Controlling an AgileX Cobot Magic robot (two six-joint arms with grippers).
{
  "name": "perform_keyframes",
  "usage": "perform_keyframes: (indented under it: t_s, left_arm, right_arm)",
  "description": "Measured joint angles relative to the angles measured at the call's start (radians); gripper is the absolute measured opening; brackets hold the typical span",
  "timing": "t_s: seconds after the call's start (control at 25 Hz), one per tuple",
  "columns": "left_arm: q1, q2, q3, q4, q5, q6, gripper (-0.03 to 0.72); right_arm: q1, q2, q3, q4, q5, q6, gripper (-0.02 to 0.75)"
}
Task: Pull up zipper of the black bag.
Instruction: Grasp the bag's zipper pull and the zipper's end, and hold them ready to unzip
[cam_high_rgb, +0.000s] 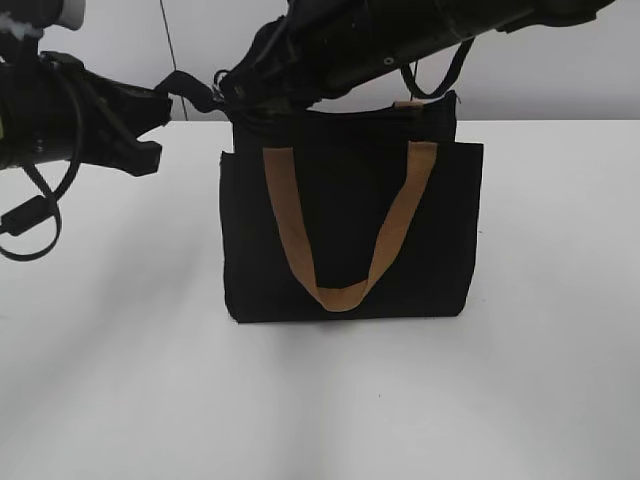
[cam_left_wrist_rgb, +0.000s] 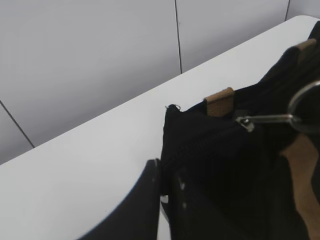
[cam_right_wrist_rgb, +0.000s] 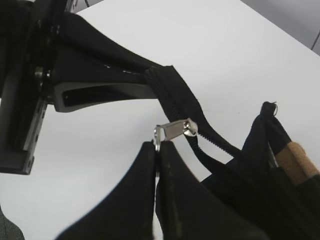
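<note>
The left gripper (cam_right_wrist_rgb: 147, 80) is clamped on the end of the zipper (cam_right_wrist_rgb: 200, 130) tape. The black bag (cam_high_rgb: 350, 230) stands upright on the white table (cam_high_rgb: 540, 380), tan handle (cam_high_rgb: 345, 240) hanging in front. The right gripper (cam_right_wrist_rgb: 157, 150) pinches the silver pull tab (cam_right_wrist_rgb: 172, 131).

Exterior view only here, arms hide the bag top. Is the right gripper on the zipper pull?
Observer: Yes, right wrist view: right gripper shut on the silver pull tab at its ring.
Operator: Left one?
Observer: Left gripper is clamped on the zipper end tail at the black bag corner.
Operator: Zipped yet?
Observer: Partly: teeth look joined from the tail to the pull tab, split beyond.
</note>
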Motion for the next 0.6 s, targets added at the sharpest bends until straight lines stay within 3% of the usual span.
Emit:
perform_keyframes:
  t_s: [0.6]
  left_arm:
    - [0.0, 0.0, 0.0, -0.01, 0.04, 0.0, 0.004]
  right_arm:
    - [0.0, 0.0, 0.0, -0.17, -0.058, 0.238, -0.001]
